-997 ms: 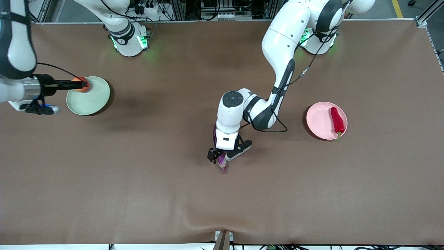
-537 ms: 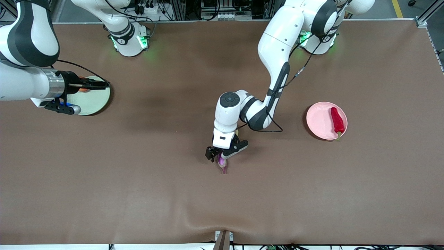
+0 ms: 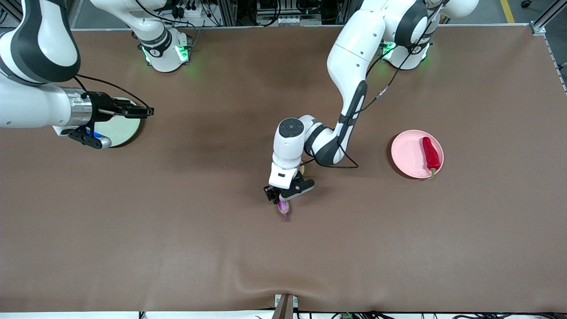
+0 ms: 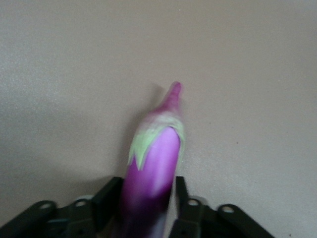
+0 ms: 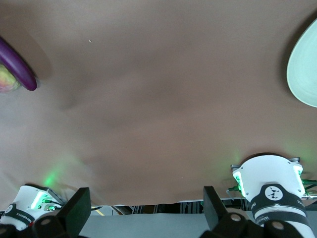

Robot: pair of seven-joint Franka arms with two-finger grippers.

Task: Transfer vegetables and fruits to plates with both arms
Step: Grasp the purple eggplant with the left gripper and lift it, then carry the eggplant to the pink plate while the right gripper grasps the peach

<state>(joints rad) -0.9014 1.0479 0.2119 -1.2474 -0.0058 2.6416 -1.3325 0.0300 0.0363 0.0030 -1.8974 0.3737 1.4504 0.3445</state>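
Eggplant (image 3: 284,211) comes first, lying near the middle of the brown bench (image 3: 177,248), its green-capped stem end pointing toward the front edge. The left claw (image 3: 281,196) is down on it, fingers (image 4: 110,191) closing on the purple body from both sides; the left wrist view shows the glossy fruit (image 4: 151,173) between the black pads, the calyx and stem sticking out past them. Under the left arm's wrist, a sliver of pale yellow (image 3: 302,169) shows on the bench, possibly the peach, though too little of it is visible to be sure; the right wrist view shows a yellowish-green round shape (image 5: 7,79) just beside the eggplant's dark blunt end (image 5: 17,69).

Farther from the front edge, toward the left arm's end of the bench, the pink plate (image 3: 407,155) carries the red chili pepper (image 3: 430,153) along its rim, green stem pointing to the front edge.

Toward the right arm's end, the green plate (image 3: 119,128) sits partly hidden under the right arm's wrist. The right claw (image 3: 144,111) hangs over the bench just past the plate's rim, toward the middle, its fingers (image 5: 74,210) spread apart with nothing between them.
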